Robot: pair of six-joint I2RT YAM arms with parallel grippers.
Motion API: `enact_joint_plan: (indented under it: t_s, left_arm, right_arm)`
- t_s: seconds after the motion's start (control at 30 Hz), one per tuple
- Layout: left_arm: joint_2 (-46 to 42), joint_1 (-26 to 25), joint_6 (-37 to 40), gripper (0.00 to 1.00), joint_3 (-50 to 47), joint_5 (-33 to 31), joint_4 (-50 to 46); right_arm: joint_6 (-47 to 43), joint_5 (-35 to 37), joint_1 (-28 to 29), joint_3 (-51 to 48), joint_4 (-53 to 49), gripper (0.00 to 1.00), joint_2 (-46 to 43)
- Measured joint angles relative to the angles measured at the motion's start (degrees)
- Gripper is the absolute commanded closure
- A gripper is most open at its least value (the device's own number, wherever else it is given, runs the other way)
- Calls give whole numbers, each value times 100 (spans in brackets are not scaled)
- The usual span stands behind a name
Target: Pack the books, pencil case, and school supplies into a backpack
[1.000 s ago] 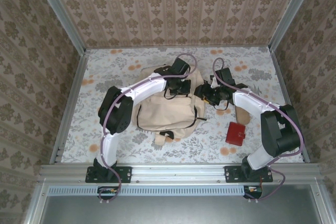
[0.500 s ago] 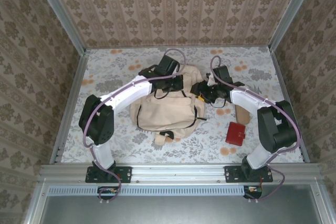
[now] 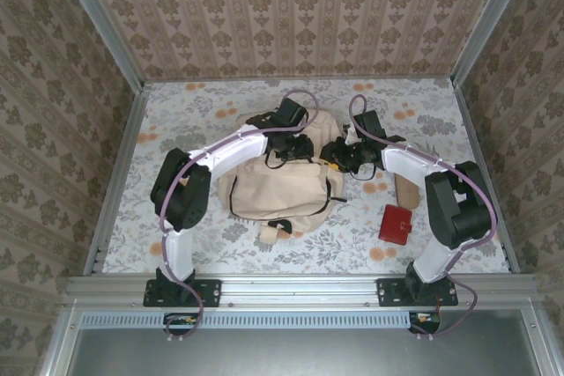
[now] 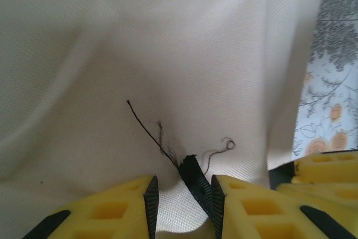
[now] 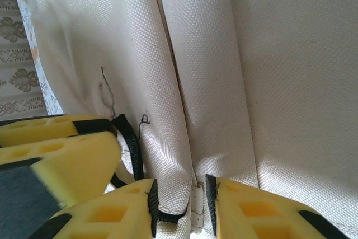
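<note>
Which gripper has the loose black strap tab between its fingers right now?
The left gripper: the short black webbing strap sits between its yellow fingers, while the right gripper straddles a ridge of the cream-beige fabric backpack.

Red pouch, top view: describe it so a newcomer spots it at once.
Start at the big cream backpack mid-table. Just right of it, beside the right arm, the red pouch lies flat on the floral cloth, apart from the bag. It is small, squarish and the only red thing there.
</note>
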Motion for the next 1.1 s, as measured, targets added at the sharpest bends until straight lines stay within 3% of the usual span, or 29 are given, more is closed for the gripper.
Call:
enact_joint_plan:
  t_s: [0.57, 0.83, 1.0, 1.1]
  left_arm:
    - [496, 0, -2, 68, 531, 411, -179]
    - [592, -37, -2, 69, 734, 280, -461]
    - [693, -35, -17, 83, 844, 304, -544]
    - [734, -31, -28, 98, 898, 297, -605]
  right_arm:
    - [-11, -323, 0, 0, 155, 92, 221]
    - [-42, -317, 0, 31, 133, 97, 354]
    - [-46, -315, 0, 46, 133, 98, 424]
    - [-48, -313, 0, 59, 127, 98, 442]
